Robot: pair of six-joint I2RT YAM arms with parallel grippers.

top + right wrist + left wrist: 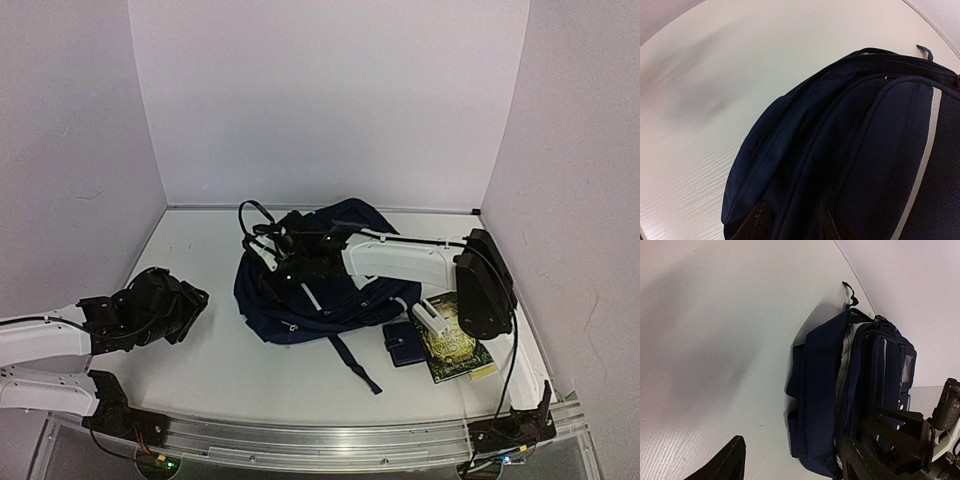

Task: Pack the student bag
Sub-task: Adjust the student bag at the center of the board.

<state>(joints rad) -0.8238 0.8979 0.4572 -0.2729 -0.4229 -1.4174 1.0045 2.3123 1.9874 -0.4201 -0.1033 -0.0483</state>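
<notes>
One student bag lies in the middle of the white tabletop. It is dark blue and floppy. One dark strap trails from it toward the near edge.

Two arms are in view, and each has one hand. The right arm reaches across to the bag from the right. The right hand is down on the blue cloth, with its two fingers a little apart and a fold of cloth between them. I cannot tell if they pinch it. The left hand is off to the left, well apart from the bag. Its two fingers stand apart and hold nothing.

Three small things lie to the right of the bag: one little blue wallet, one dark book with gold marks, and one small white thing on top of the book. Only the top view shows these three.

The left wrist view shows the bag's side, with a grey stripe down its front pocket. The right wrist view shows one zipper line up close, curving over the bag's rounded end.
</notes>
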